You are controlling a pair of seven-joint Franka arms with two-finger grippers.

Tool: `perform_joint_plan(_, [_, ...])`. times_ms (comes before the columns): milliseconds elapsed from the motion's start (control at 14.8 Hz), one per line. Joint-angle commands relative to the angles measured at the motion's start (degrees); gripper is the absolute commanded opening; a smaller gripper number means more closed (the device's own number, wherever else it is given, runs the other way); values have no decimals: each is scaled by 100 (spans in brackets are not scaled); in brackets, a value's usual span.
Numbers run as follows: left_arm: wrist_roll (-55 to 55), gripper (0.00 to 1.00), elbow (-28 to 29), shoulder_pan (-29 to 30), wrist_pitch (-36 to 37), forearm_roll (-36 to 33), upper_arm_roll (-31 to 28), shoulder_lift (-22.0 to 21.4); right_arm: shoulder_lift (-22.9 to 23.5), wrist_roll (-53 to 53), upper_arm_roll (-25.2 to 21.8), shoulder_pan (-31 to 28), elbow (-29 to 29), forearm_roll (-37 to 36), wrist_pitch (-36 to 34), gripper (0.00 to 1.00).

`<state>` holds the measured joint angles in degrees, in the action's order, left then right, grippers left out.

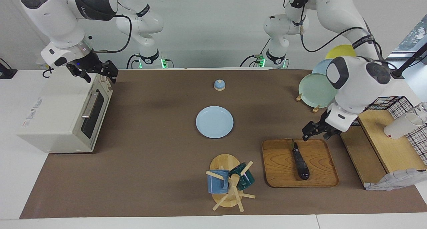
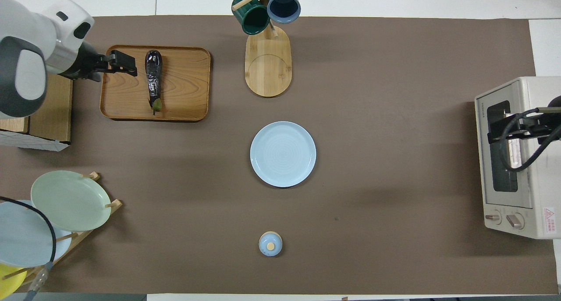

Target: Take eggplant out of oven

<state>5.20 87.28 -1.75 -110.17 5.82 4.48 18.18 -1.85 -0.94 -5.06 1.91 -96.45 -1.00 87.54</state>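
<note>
Eggplant (image 1: 300, 162) lying loose on the wooden tray (image 1: 279, 169)
Left gripper (image 1: 315, 130) spread wide above the tray edge; right gripper (image 1: 96, 73) wide over the oven (image 1: 56, 114).

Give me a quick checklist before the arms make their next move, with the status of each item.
1. Eggplant out of the oven: ok, it lies on the wooden tray.
2. Eggplant released: ok, the left gripper is open, raised over the tray's left edge in the overhead view and apart from the eggplant.
3. Eggplant fully on the tray: ok, no part overhangs the rim.
4. Oven door shut: ok, it looks closed in both views.
5. Right gripper free: ok, open and empty over the oven's top corner.
6. Oven rack bare inside: cannot tell through the dark glass.
</note>
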Motion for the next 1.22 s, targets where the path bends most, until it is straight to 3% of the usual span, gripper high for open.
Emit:
perform_joint_plan(0, [96,100,183,26,775,-98,-34,-690,-140,-2,-21,-15,-163,100,106,100])
perform_joint_plan(270, [96,100,630,-62,1656,-371,-61,-1561,-149,-2,-21,-24,-163,100,106,100])
perform_joint_plan(540, [122,100,1421,-167,1798,-371,-61,-2124,-140,6,-12,-24,-163,100,106,100])
perform_joint_plan(743, [305,100,1546,-298,1718,-362,-52,-2178,-148,-2,-21,-15,-163,100,106,100])
perform_joint_plan(1148, [298,100,976,-361,2377,-371,-61,-2108,-148,-2,-12,-15,-163,100,106,100])
